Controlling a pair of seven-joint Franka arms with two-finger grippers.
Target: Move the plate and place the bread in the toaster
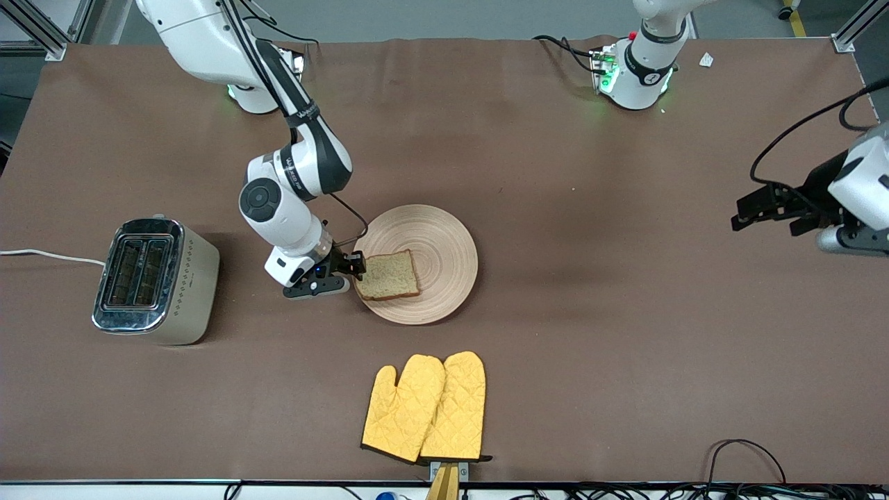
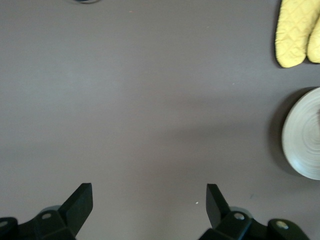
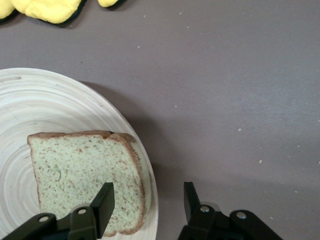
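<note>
The plate [image 1: 444, 243] lies mid-table with the bread [image 1: 396, 276] flat on it, on the side toward the toaster [image 1: 156, 281]. My right gripper [image 1: 354, 267] is open and low at the plate's rim on that side. In the right wrist view one finger [image 3: 102, 205] is over the bread [image 3: 85, 170] and the other is over the table outside the plate [image 3: 60, 105], so the gripper [image 3: 147, 200] straddles rim and crust. My left gripper [image 1: 757, 208] waits open and empty above the left arm's end of the table [image 2: 149, 200]; its wrist view shows the plate's edge [image 2: 305, 135].
The toaster stands at the right arm's end of the table, slots up, its white cord [image 1: 48, 255] running off the table's edge. A pair of yellow oven mitts [image 1: 427, 406] lies nearer the front camera than the plate, also seen in both wrist views [image 2: 295, 30] [image 3: 45, 7].
</note>
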